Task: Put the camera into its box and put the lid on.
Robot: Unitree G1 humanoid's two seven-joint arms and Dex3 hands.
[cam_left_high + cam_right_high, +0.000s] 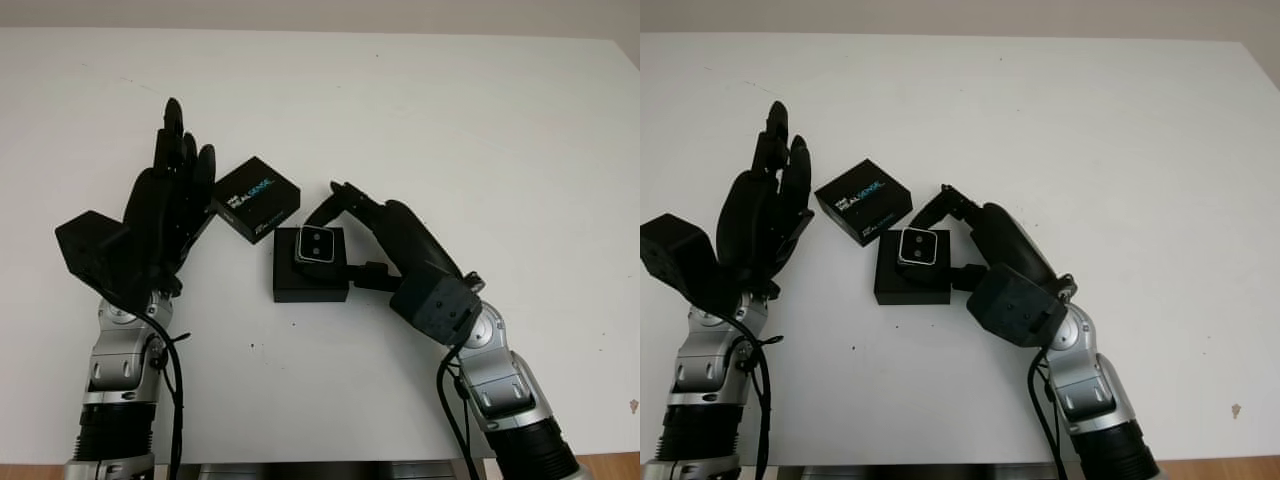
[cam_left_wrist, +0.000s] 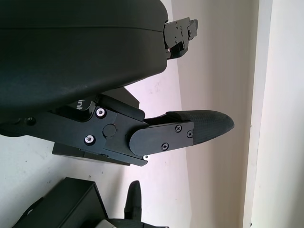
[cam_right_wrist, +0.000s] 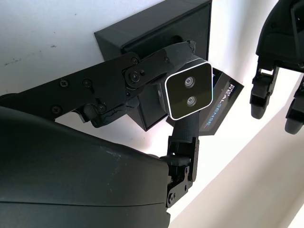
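Observation:
My right hand (image 1: pixel 340 238) is shut on the camera (image 1: pixel 318 245), a small block with a white-rimmed face and two lenses pointing up. It holds the camera over the open black box (image 1: pixel 310 284) at the table's middle; I cannot tell whether the camera touches the box. In the right wrist view the camera (image 3: pixel 189 90) sits pinched between the fingers, in front of the box (image 3: pixel 142 35). The black lid (image 1: pixel 256 199) with blue and white lettering lies just behind and left of the box. My left hand (image 1: pixel 183 160) is open and raised beside the lid's left edge.
The white table (image 1: pixel 450 130) stretches wide behind and to the right of the box. Its front edge (image 1: pixel 330 464) runs between my two forearms. A pale wall stands beyond the far edge.

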